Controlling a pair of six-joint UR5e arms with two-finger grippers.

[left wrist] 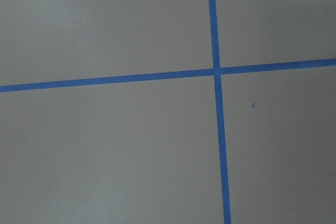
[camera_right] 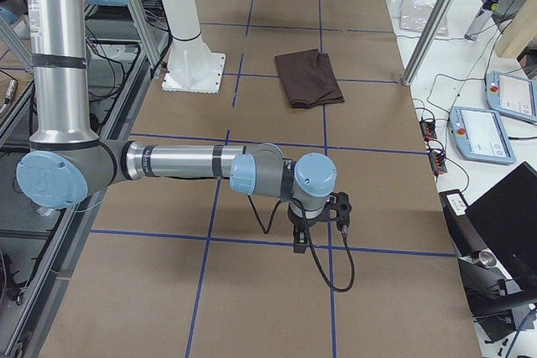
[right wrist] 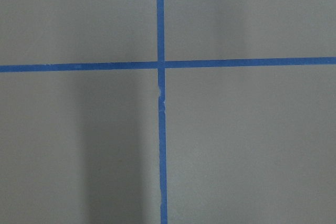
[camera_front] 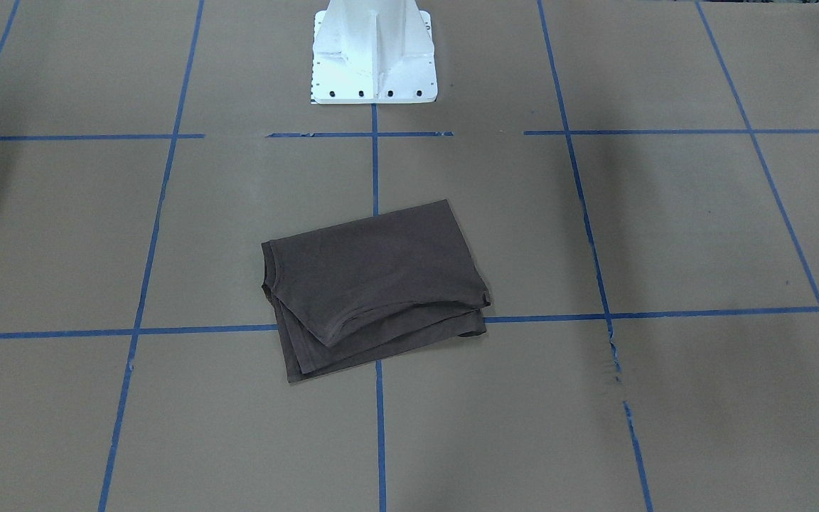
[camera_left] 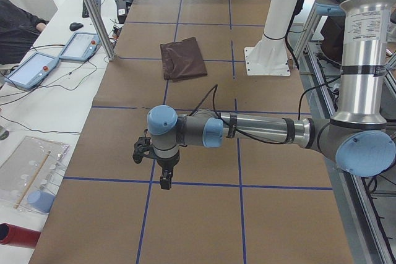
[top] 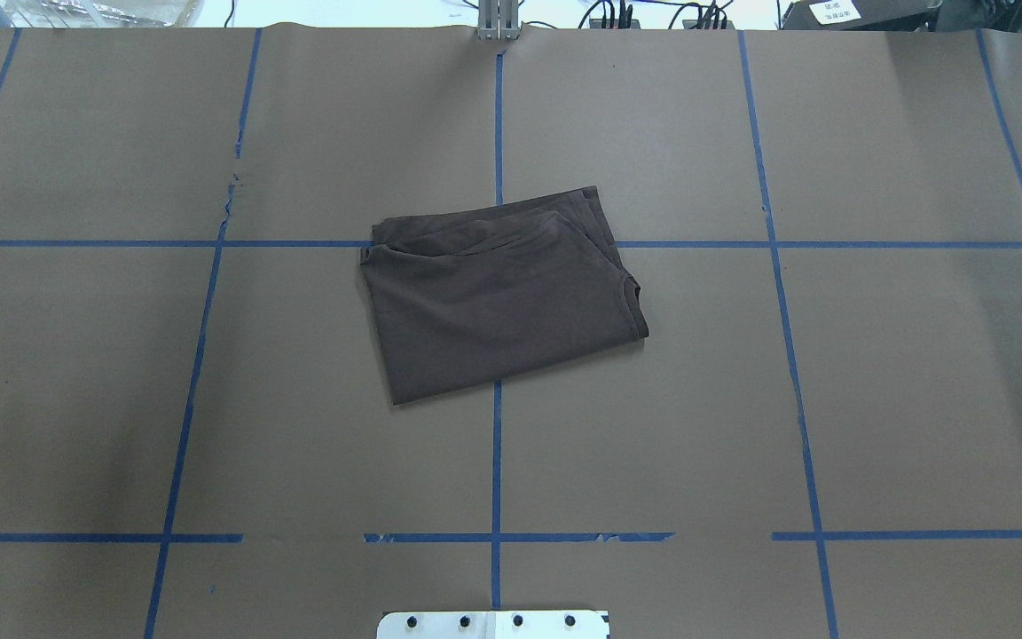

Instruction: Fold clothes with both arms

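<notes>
The dark brown short-sleeved T-shirt [top: 502,297] lies folded into a compact, roughly rectangular packet near the middle of the brown paper-covered table [top: 919,399], which is marked off in squares by blue tape lines [top: 497,461]. In the overhead view it sits at 12 o'clock from the white metal pedestal base [top: 493,624], well apart from it and turned slightly off the grid. It covers the crossing of two tape lines. Its stacked loose edges lie on the 12 o'clock side, its smooth top layer runs toward 6 o'clock, and a small curved hem shows at its 3 o'clock edge.

Neither arm touches the cloth. In the left side view, the grey-and-silver tubular left arm [camera_left: 260,129] with light blue joint caps reaches out level over the table. Its black two-finger left gripper [camera_left: 166,182] points down above a tape line, at 6 o'clock from the shirt [camera_left: 182,59] and well apart from it. In the right side view, the matching right arm [camera_right: 180,161] is stretched out the same way. Its black right gripper [camera_right: 300,245] hangs above the paper at 6 o'clock from the shirt [camera_right: 309,78], also well apart. Each gripper appears only in a side view, so I cannot tell whether its fingers are spread or pressed together. Both wrist cameras show only bare paper and a tape crossing.
</notes>
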